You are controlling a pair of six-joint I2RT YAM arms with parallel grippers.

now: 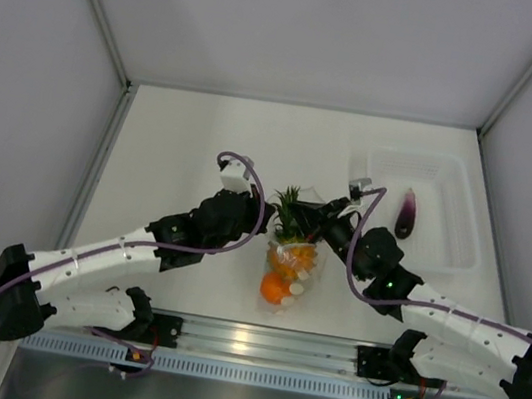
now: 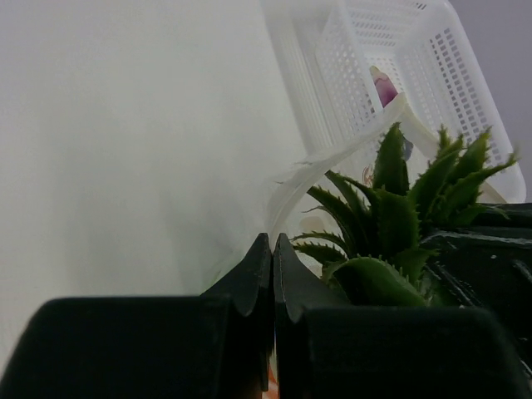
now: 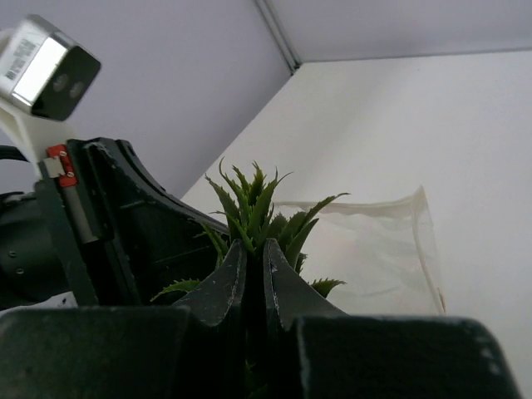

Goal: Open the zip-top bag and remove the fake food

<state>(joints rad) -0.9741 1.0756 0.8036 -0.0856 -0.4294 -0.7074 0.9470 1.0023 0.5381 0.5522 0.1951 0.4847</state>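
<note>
On the desk (image 1: 183, 146), between the arms, we see the bag (image 1: 290, 264) with the pineapple (image 1: 289, 211) leaves poking out of its far end and an orange (image 1: 274, 288) inside near its near end. The left gripper (image 2: 273, 249) is closed tight on the bag's rim. The right gripper (image 3: 254, 258) is all but closed just before the leaves, and we cannot tell what it pinches. The eggplant (image 1: 406, 214) lies in the tray (image 1: 451, 183), well apart.

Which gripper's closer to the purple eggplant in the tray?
Right. Right gripper is between the green pineapple leaves and the purple plastic eggplant; left gripper is beyond the leaves, farther off.
</note>
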